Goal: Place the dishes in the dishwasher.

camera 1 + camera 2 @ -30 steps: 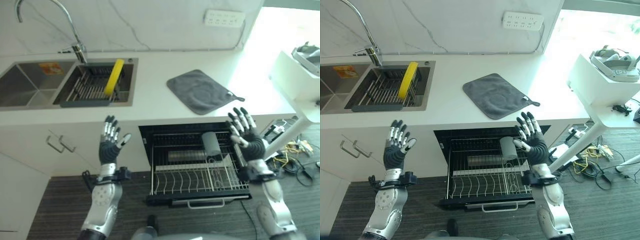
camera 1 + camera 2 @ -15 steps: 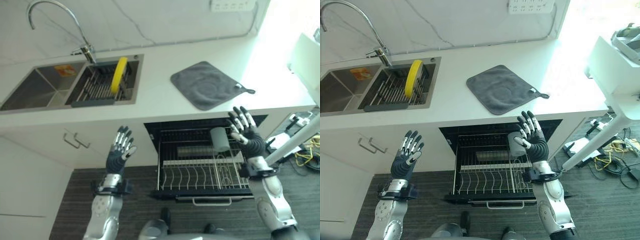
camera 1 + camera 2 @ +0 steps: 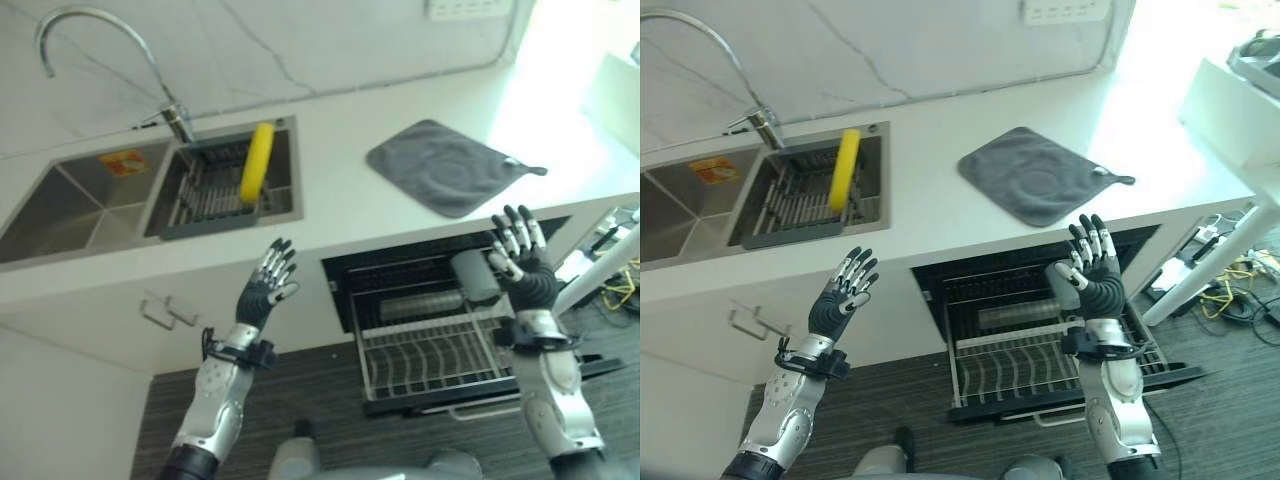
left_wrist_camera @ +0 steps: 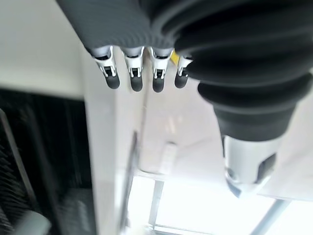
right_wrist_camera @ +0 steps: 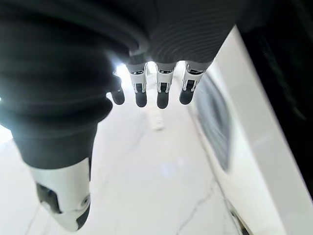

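- Far left, the sink (image 3: 60,200) is sitting under the faucet (image 3: 100,50), and the yellow plate (image 3: 256,162) is standing on edge in the drying rack (image 3: 215,190) inside the basin — that is the dish waiting to go.
- The left hand (image 3: 268,290) is hovering in front of the cabinet face, fingers spread and straight, holding nothing, below and near-side of the counter edge (image 3: 300,245).
- Risk here: in reaching up for the plate, this hand could be catching the counter lip or the rack's wires, and a plate balanced on edge could be tipping or sliding out of a loose pinch.
- Moving right, the grey cloth (image 3: 450,175) is lying flat on the counter, well clear.
- Below it the dishwasher rack (image 3: 430,345) is pulled out, with a grey cup (image 3: 472,275) already lying in it.
- The right hand (image 3: 525,265) is hanging just beside that cup, fingers fanned open and empty; a careless sweep could be knocking the cup over.
- A plate lowered askew could be jamming between the tines.
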Available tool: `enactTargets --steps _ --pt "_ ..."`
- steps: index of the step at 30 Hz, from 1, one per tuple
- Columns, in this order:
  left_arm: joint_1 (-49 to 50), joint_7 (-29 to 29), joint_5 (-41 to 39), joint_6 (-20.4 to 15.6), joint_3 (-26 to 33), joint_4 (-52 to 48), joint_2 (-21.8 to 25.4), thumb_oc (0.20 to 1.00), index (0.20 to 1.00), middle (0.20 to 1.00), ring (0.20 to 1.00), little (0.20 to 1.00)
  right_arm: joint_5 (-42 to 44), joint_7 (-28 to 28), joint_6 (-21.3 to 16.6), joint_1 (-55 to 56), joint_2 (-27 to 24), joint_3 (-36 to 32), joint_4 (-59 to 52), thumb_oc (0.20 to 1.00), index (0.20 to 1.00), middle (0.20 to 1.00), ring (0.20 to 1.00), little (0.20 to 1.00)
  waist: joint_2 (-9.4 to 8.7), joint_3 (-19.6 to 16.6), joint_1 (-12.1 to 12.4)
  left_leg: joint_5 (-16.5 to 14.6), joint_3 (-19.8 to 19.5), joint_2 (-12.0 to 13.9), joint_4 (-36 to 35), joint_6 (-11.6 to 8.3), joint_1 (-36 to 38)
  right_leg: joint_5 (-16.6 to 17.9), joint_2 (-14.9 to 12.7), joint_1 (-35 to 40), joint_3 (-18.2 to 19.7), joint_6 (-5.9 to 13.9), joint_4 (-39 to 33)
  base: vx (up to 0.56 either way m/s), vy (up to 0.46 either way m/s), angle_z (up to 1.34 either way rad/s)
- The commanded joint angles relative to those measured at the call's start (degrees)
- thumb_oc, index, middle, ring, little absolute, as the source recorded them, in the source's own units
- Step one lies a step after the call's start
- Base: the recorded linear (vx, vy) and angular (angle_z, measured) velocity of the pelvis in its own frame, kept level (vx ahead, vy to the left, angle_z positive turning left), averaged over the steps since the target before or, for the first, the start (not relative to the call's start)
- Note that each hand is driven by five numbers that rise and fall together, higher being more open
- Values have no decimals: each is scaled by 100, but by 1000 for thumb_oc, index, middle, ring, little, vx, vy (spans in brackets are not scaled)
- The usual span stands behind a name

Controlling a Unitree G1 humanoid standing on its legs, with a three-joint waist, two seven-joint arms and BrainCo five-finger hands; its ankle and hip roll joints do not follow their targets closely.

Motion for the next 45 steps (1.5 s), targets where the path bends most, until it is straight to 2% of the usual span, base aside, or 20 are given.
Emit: enactTargets --steps 1,3,6,8,10,12,13,15,20,22,24,25,27,28,29,30,33,35,40,45 --pt "-4 -148 369 -251 62 -862 363 1000 1000 1000 1000 1000 119 107 -454 -304 -135 -291 -202 1000 1000 1000 1000 1000 43 -106 40 -86 -40 183 -741 193 594 -542 645 -149 10 549 -265 -78 425 3" --pt "35 238 439 -300 111 -866 468 1000 1000 1000 1000 1000 313 479 -409 -358 2 -298 -146 1000 1000 1000 1000 1000 32 -85 142 -147 239 37 -830 335 682 -312 684 -369 -253 551 -1 -114 414 -46" --pt "61 319 400 -263 345 -831 541 1000 1000 1000 1000 1000 321 599 -452 -351 77 -237 -306 1000 1000 1000 1000 1000 58 -146 262 -155 541 -137 -1015 647 677 -831 1407 -654 -481 442 1039 -147 305 -109" --pt "131 368 427 -276 404 -876 521 1000 1000 1000 1000 1000 312 622 -462 -394 57 -185 -331 1000 1000 1000 1000 1000 15 -165 358 -149 721 -260 -1056 713 631 -1016 1711 -642 -807 366 1301 -118 208 -62" --pt "295 501 513 -309 494 -1026 455 1000 1000 1000 1000 1000 390 712 -497 -557 9 -86 -212 1000 1000 1000 1000 1000 -110 -174 586 -128 1051 -370 -947 677 481 -1137 1899 -304 -1289 227 824 -93 67 -83" --pt "401 567 462 -304 535 -1076 403 1000 1000 1000 1000 1000 457 691 -501 -653 -34 3 -86 1000 1000 1000 1000 1000 -166 -156 653 -84 1146 -376 -752 577 332 -1298 2137 49 -1299 54 86 40 -82 -86" --pt "423 543 387 -312 544 -1078 381 1000 1000 1000 1000 1000 466 669 -517 -679 -55 26 -56 1000 1000 1000 1000 1000 -188 -155 659 -195 1095 -397 -664 511 331 -1468 2175 214 -1253 30 -103 68 -48 -65" --pt "498 534 403 -366 541 -1107 271 1000 1000 1000 1000 1000 365 584 -564 -752 -52 82 -64 1000 1000 1000 1000 1000 -155 -146 695 -131 1168 -336 -596 441 249 -1511 2184 362 -1325 -74 -453 1 -9 -11" --pt "478 506 396 -394 457 -941 231 1000 1000 1000 1000 1000 260 494 -586 -772 -48 120 -146 1000 1000 1000 1000 1000 -117 -186 593 -197 1196 -356 -545 403 325 -1370 2203 404 -1293 -108 -811 -12 -20 -3" --pt "458 488 357 -444 459 -911 250 1000 1000 1000 1000 1000 227 528 -511 -696 -117 67 -258 1000 1000 1000 1000 1000 -133 -196 518 -304 1259 -402 -222 462 278 -1237 2197 310 -1302 -195 -864 -82 -40 -1" --pt "486 488 267 -479 439 -890 230 1000 1000 1000 1000 1000 233 574 -483 -668 -175 51 -231 1000 1000 1000 1000 1000 -221 -137 533 -624 1033 -463 618 447 -3 -1206 2133 316 -1112 -290 -871 7 10 -25" --pt "553 461 240 -513 458 -848 184 1000 1000 1000 1000 1000 205 635 -446 -710 -141 93 -128 1000 1000 1000 1000 1000 -197 -74 611 -517 537 -434 497 373 -109 -1215 2174 300 -800 -265 -802 125 138 -54" --pt "595 461 255 -499 471 -858 152 1000 1000 1000 1000 1000 155 652 -382 -737 -102 133 -122 1000 1000 1000 1000 1000 -146 -97 655 -203 257 -298 92 270 -98 -1248 2229 279 -655 -255 -796 178 251 -85" --pt "665 539 290 -443 486 -926 103 1000 1000 1000 1000 1000 35 682 -235 -729 -111 200 -173 1000 1000 1000 1000 1000 -42 -80 746 424 -200 5 -528 25 -265 -1317 2275 394 -364 -233 -872 194 284 -78" --pt "665 535 286 -434 486 -925 100 1000 1000 1000 1000 1000 28 686 -222 -725 -115 203 -176 1000 1000 1000 1000 1000 -38 -76 750 466 -218 21 -571 10 -273 -1323 2275 411 -343 -233 -884 271 391 -80" --pt "609 489 236 -408 485 -846 89 1000 1000 1000 1000 1000 34 676 -197 -686 -184 242 -200 1000 1000 1000 1000 1000 3 -58 732 693 -276 173 -695 -70 -428 -1371 2269 490 -239 -233 -906 245 344 -67" --pt "560 372 229 -341 447 -664 99 1000 1000 1000 1000 1000 158 688 -164 -601 -241 234 -215 1000 1000 1000 1000 1000 20 -73 700 585 -350 108 -641 -11 -398 -1380 2135 515 -224 -167 -872 274 360 -47" --pt "567 255 440 -185 404 -742 108 1000 1000 1000 1000 1000 265 815 -155 -532 -148 241 -173 1000 1000 1000 1000 1000 35 -148 713 442 -313 43 -847 98 -78 -1350 1935 426 -425 -56 -723 213 235 -39" --pt "628 287 471 -195 323 -780 215 1000 1000 1000 1000 1000 60 737 -245 -464 -13 320 -217 1000 1000 1000 1000 1000 44 -218 751 383 -74 38 -1108 223 237 -1340 1650 402 -723 125 -520 147 93 -18" --pt "633 309 426 -211 344 -784 304 1000 1000 1000 1000 1000 -29 629 -212 -509 -26 345 -228 1000 1000 1000 1000 1000 -15 -212 795 322 -31 36 -1198 292 281 -1223 1581 362 -710 216 -693 58 -13 -18"
